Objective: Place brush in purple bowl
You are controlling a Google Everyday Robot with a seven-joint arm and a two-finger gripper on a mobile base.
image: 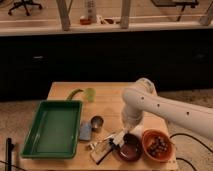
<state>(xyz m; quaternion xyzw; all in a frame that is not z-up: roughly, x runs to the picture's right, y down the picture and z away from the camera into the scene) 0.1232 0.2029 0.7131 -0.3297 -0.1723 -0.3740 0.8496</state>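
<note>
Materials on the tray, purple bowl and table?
Tray: likely plastic, even glossy green, moulded rim. Purple bowl: glazed ceramic or hard plastic, shiny inside; can't tell which. Table: pale wood or wood-look top, matte. The gripper sits low at the bowl's left rim.

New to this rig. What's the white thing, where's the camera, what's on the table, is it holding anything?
The white thing is a robot arm on a mobile base; its gripper is down by the dark purple bowl. A single camera looks down at the light wooden table from the front. On it: a green plastic tray, an orange-brown bowl with contents, a small metal cup and a green cup. The gripper is holding the white-handled brush.
</note>
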